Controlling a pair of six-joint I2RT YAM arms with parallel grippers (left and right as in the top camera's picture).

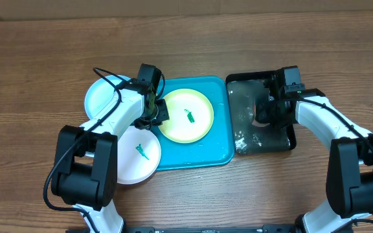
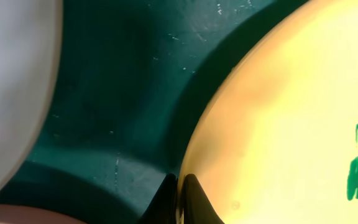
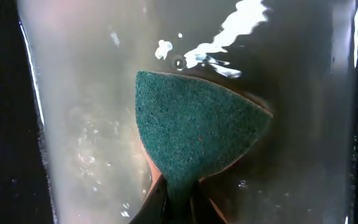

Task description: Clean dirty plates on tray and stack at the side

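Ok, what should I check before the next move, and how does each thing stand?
1. Left claw gripping the yellow-green plate: ok, shut on its rim.
2. Right claw holding the sponge: ok.
3. Sponge wetted: ok, it is in soapy water in the black tray.
4. Yellow-green plate clean: not ok, green smear.
5. White plate clean: not ok, also smeared.
6. Pale blue plate clean: cannot tell, arm covers part.

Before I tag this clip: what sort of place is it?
Probably a lab dishwashing bench: wooden table, smeared yellow-green round plastic plate on a rectangular turquoise plastic tray, green scouring sponge over a wet black tray.
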